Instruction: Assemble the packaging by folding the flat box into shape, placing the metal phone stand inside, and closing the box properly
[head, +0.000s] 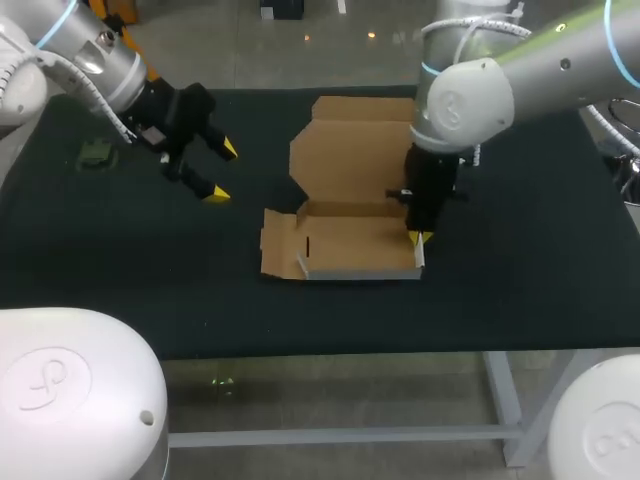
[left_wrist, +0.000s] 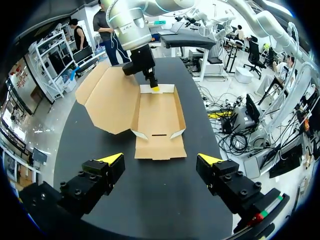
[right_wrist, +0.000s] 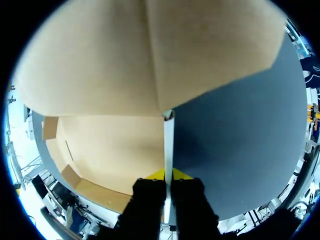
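The cardboard box (head: 352, 242) lies half-formed at the middle of the head view on the dark bench (head: 530, 270). Its shallow tray faces up and its broad lid (head: 350, 150) is thrown open toward the top of the frame. A flat flap (head: 278, 243) sticks out at the tray's left end. The right arm comes in from the upper right and points down at the tray's right end. There the right gripper (head: 415, 238) is clamped on the thin upright side wall (right_wrist: 168, 145), with one yellow tip on each face of it, as the right wrist view shows edge-on. The left gripper (head: 221, 172) hangs over bare bench in the upper left of the frame, well apart from the box, fingers spread wide and holding nothing. From its own wrist view the box sits ahead of it, past the open fingers. A small dark object (head: 97, 154) lies on the bench at the far left, too small to identify.
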